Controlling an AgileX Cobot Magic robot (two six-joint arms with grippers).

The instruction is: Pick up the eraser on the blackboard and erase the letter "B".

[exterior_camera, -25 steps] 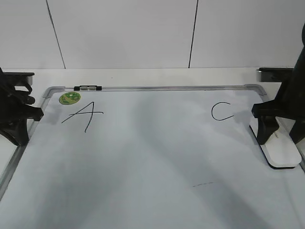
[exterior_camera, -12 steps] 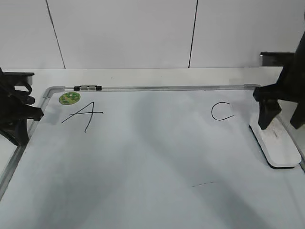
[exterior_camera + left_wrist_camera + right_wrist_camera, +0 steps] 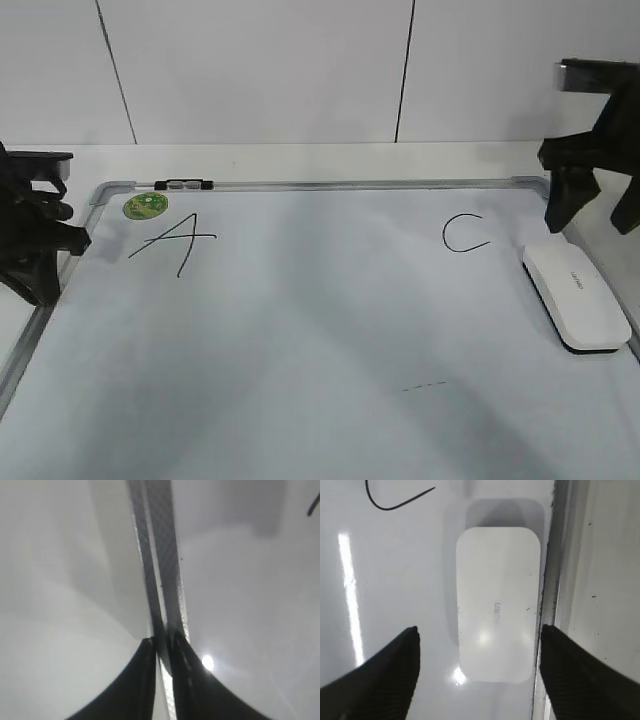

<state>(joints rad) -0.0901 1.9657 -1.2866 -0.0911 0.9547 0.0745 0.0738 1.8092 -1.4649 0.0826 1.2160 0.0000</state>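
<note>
The blackboard [image 3: 330, 330] filled most of the exterior view, lying flat, with an "A" [image 3: 175, 240] at its far left and a "C" [image 3: 465, 235] at its far right. No complete "B" was visible between them; only a faint short dash [image 3: 425, 385] showed near the middle, towards the front. This was judged the chief risk: a residual stroke could count as an unerased "B", and a further pass to clear it could stray into the "C".

The eraser [image 3: 578, 295] lay flat on the board at the right edge, just beside the frame and near the "C". In the right wrist view the eraser [image 3: 498, 602] sat between the two fingers, touching neither.

The right gripper [image 3: 590, 195] hung above and behind the eraser, jaws spread wide and empty. A descent off centre could catch the frame with the outer finger [image 3: 585, 675], or push the eraser against it.

The left gripper [image 3: 162, 652] rested over the left frame rail [image 3: 157, 555], fingers closed together and holding nothing.
</note>
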